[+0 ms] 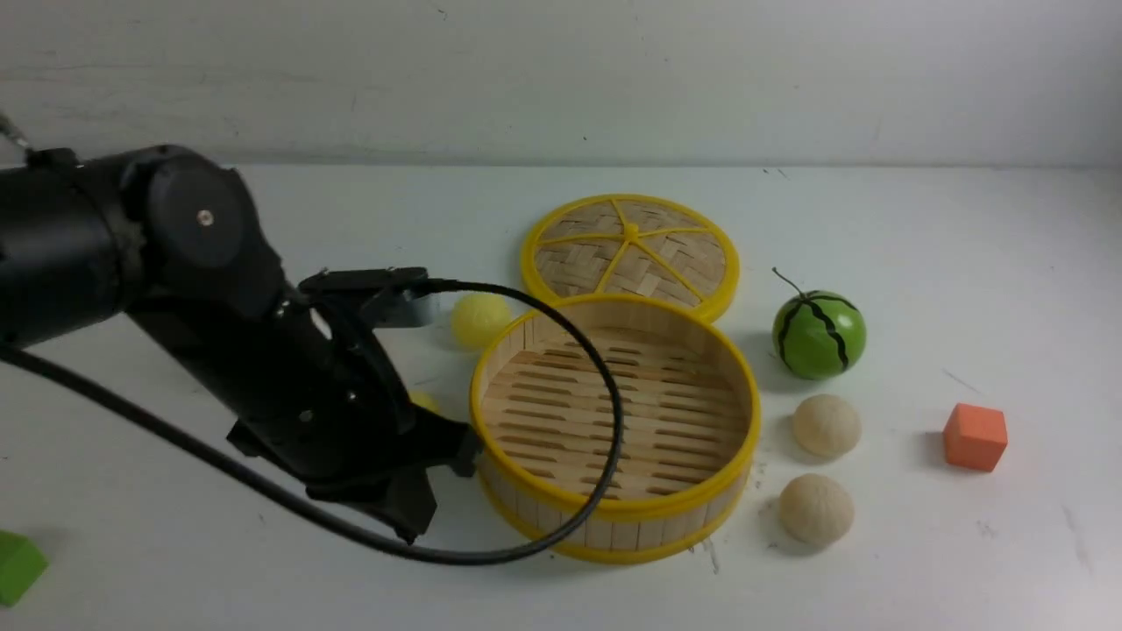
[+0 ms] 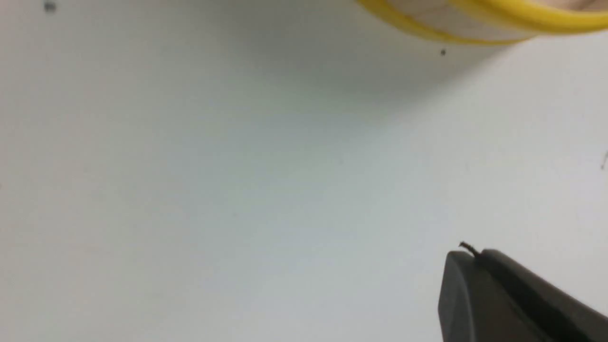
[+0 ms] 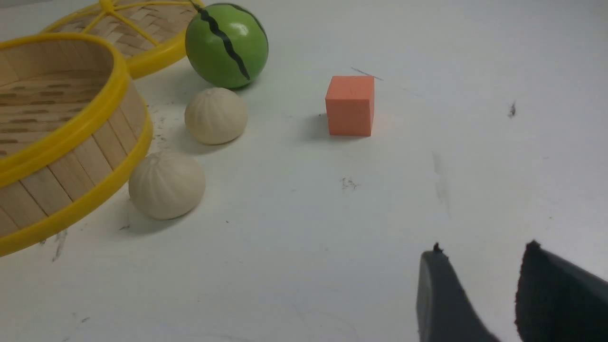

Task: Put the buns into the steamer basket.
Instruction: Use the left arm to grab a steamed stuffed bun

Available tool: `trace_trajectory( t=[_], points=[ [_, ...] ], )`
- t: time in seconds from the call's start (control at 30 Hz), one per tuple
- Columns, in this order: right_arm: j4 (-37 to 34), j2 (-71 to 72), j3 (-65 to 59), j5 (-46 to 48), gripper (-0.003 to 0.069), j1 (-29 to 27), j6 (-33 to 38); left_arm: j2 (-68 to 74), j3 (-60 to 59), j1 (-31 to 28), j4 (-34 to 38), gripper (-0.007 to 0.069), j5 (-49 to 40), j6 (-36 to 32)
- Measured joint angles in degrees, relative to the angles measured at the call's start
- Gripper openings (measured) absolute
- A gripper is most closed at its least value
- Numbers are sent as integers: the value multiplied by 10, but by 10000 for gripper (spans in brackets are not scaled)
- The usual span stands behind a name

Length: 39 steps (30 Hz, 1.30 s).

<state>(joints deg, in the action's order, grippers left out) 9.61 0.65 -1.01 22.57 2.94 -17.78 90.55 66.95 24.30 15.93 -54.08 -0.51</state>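
Note:
The steamer basket (image 1: 615, 531) stands mid-table with nothing on its slatted floor. One pale yellow bun (image 1: 479, 318) lies behind its left side. A second yellow bun (image 1: 424, 401) peeks out from behind my left arm. Two off-white buns (image 1: 826, 425) (image 1: 816, 508) rest just right of the basket, and the right wrist view shows them as well (image 3: 216, 115) (image 3: 166, 184). My left gripper (image 1: 410, 524) (image 2: 470, 255) is in the air left of the basket, shut with nothing in it. Over bare table, my right gripper (image 3: 483, 249) is open and empty.
The woven lid (image 1: 631, 254) lies flat behind the basket. A green watermelon ball (image 1: 819, 334) sits right of it, an orange cube (image 1: 975, 436) farther right, and a green block (image 1: 17, 565) at the near left edge. My left arm's cable loops over the basket.

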Motion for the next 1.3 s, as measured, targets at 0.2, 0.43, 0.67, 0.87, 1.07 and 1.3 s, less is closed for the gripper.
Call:
trace_trajectory(
  t=[0.2, 0.43, 0.67, 0.87, 1.07, 1.3],
  points=[
    [0, 0, 0, 0, 241, 0, 0, 41, 67, 12, -133, -13, 3, 64],
    [0, 0, 0, 0, 241, 0, 0, 106, 97, 1, -201, 20, 71, 101],
    [0, 0, 0, 0, 241, 0, 0, 172, 176, -49, -156, 210, 40, 79],
    [0, 0, 0, 0, 241, 0, 0, 205, 188, -55, -141, 293, 42, 65],
    [0, 0, 0, 0, 241, 0, 0, 219, 188, -55, -139, 298, 63, 64],
    [0, 0, 0, 0, 241, 0, 0, 235, 189, -55, -145, 283, 78, 64]
  ],
)
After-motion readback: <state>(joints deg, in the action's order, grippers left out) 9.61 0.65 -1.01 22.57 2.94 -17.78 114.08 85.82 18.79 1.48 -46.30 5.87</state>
